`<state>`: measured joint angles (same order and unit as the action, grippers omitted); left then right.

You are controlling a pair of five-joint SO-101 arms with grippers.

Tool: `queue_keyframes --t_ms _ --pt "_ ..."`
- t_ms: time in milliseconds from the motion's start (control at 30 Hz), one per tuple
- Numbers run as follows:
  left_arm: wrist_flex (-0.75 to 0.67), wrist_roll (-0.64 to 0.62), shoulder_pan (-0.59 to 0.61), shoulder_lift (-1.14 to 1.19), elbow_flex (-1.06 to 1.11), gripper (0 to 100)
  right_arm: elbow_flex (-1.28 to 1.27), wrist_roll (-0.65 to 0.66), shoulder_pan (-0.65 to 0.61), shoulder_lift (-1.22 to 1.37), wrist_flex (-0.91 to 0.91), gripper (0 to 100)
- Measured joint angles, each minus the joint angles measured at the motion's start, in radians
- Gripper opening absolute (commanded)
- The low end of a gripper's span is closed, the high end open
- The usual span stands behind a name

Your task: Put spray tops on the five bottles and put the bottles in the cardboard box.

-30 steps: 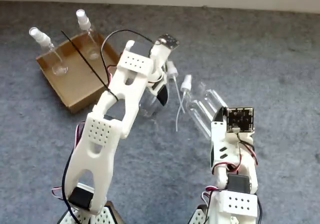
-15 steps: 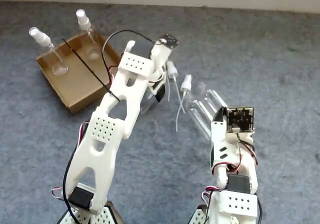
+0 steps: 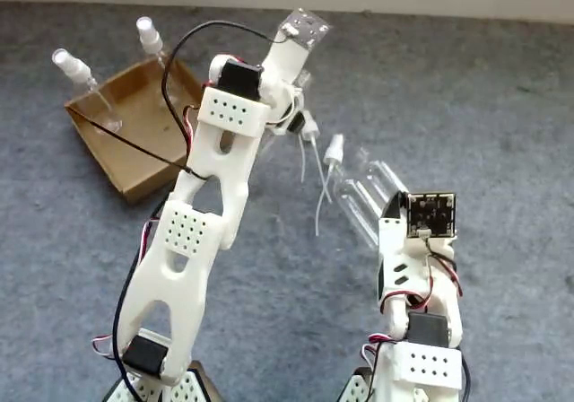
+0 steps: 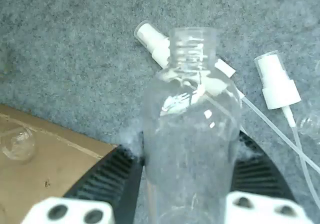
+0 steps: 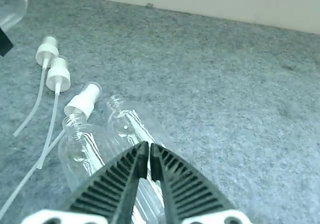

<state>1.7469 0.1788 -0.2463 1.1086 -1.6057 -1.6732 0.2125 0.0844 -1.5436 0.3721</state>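
Observation:
My left gripper [image 4: 187,176] is shut on a clear bottle [image 4: 187,129] with an open neck and no spray top, held above the carpet next to the cardboard box [image 3: 134,151]. Two capped bottles [image 3: 72,68] [image 3: 149,36] stand in the box's far corners. Loose spray tops [image 3: 309,129] [image 3: 334,149] with long tubes lie on the carpet right of the left gripper [image 3: 289,115]. Two uncapped bottles [image 5: 80,151] [image 5: 125,124] lie side by side just under my right gripper [image 5: 149,156], which is shut with nothing in it.
Grey carpet covers the table. In the right wrist view three spray tops [image 5: 47,49] [image 5: 59,73] [image 5: 82,103] lie beside the lying bottles. A black cable [image 3: 117,137] hangs across the box. A pale wall edge [image 5: 200,6] runs along the far side.
My left arm has risen and swung toward the far side with the bottle in its grip. The right arm has stayed still.

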Motion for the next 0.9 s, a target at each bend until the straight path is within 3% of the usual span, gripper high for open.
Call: queue_keyframes --t_ms 233,433,767,900 --pt "0.002 0.0 0.0 -0.146 0.051 14 0.0 0.0 -0.002 0.0 0.0 0.5" --pt "0.002 0.0 0.0 -0.359 0.229 14 0.0 0.0 -0.014 0.0 0.0 0.6" --pt "0.002 0.0 -0.015 -0.862 0.775 14 0.0 0.0 -0.014 0.0 0.017 0.7" --pt "0.002 0.0 -0.052 -1.086 1.043 14 0.002 0.0 -0.014 0.0 0.133 0.7"
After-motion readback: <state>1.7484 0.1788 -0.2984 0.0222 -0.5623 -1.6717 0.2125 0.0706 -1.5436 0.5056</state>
